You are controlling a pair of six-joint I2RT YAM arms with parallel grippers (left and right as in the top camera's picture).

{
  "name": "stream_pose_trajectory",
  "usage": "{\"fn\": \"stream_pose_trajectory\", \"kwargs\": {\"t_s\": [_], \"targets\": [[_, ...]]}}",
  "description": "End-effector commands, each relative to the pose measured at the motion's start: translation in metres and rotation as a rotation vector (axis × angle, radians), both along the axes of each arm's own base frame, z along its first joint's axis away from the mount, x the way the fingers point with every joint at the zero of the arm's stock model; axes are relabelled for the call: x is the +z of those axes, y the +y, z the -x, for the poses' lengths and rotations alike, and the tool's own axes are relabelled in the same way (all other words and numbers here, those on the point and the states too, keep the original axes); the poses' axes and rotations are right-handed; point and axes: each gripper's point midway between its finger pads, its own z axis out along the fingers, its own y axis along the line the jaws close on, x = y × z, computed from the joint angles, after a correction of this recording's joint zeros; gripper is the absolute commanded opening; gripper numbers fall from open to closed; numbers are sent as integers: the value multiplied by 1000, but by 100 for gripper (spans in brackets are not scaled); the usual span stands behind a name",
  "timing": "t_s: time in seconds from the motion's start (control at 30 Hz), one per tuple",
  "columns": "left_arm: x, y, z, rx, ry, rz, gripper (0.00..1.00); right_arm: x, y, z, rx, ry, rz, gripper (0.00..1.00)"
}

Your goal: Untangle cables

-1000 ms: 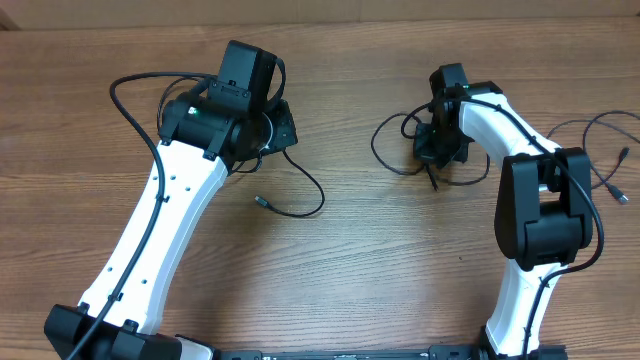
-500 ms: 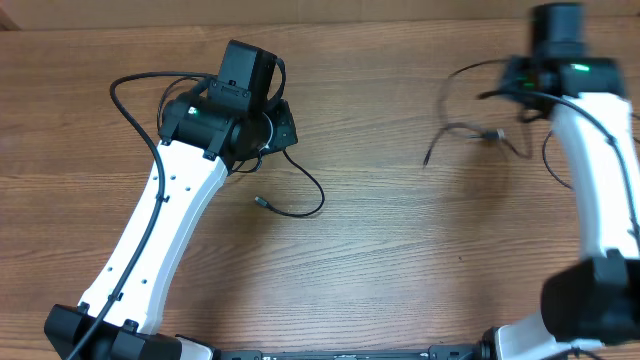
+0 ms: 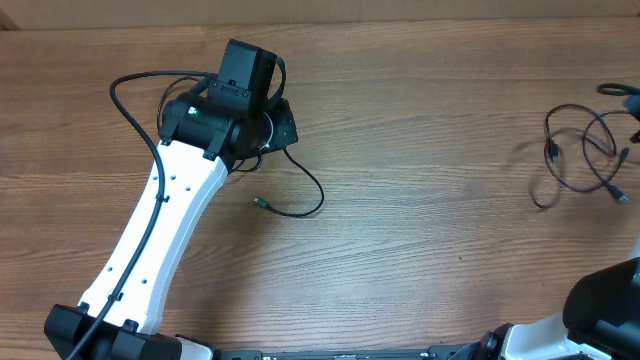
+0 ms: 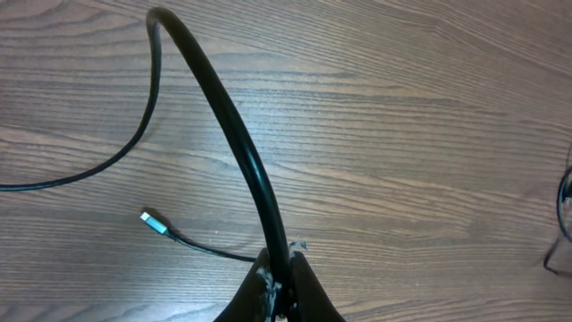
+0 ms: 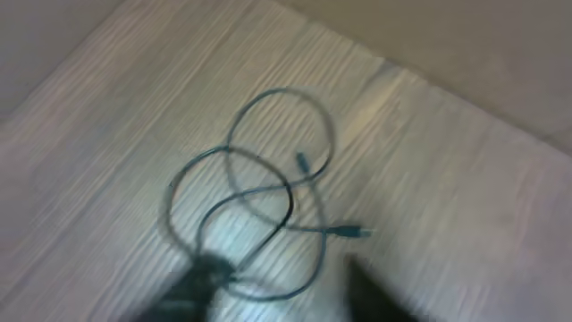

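One thin black cable [image 3: 312,190] runs from my left gripper [image 3: 272,128] out in a curve to its small plug [image 3: 261,201] on the wooden table. In the left wrist view the left gripper [image 4: 279,279] is shut on this cable [image 4: 223,116], and the plug [image 4: 154,221] lies to the left. A second cable [image 3: 582,155] lies in loose loops at the far right of the table. In the blurred right wrist view the right gripper [image 5: 286,286] is open above these loops [image 5: 268,188]; its left finger [image 5: 201,279] overlaps one loop, and nothing is between the jaws.
The left arm [image 3: 160,230] stretches from the near left corner to the back of the table. Part of the right arm [image 3: 605,300] shows at the lower right corner. The table's far edge [image 5: 420,85] lies close behind the looped cable.
My right arm has swung off to the right, carrying the looped cable from the table's middle right to the far right edge, and its jaws have opened. The left arm has not moved.
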Motion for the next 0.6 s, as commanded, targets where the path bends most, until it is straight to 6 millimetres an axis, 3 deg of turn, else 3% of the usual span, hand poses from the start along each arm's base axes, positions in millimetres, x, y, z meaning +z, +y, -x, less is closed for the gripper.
{"fn": "stream_pose_trajectory", "kwargs": {"t_s": [0.0, 0.1, 0.13, 0.27, 0.4, 0.5, 0.57], "targets": [[15, -5, -4, -25, -50, 19, 4, -2, 43, -29, 185, -111, -187, 72], [24, -17, -13, -72, -103, 68, 4, 0, 92, -48, 432, -148, -303, 73], [32, -27, -18, -123, -145, 101, 4, 0, 115, -51, 542, -153, -347, 74], [69, -73, -27, -301, -296, 266, 4, -4, 163, -51, 689, -112, -409, 75], [99, -117, -15, -493, -404, 379, 4, -7, 188, -52, 744, -84, -418, 78], [94, -132, 1, -568, -393, 360, 6, -9, 198, -53, 761, -61, -401, 80], [81, -137, 16, -597, -328, 343, 14, -9, 207, -54, 789, -53, -397, 84]]}}
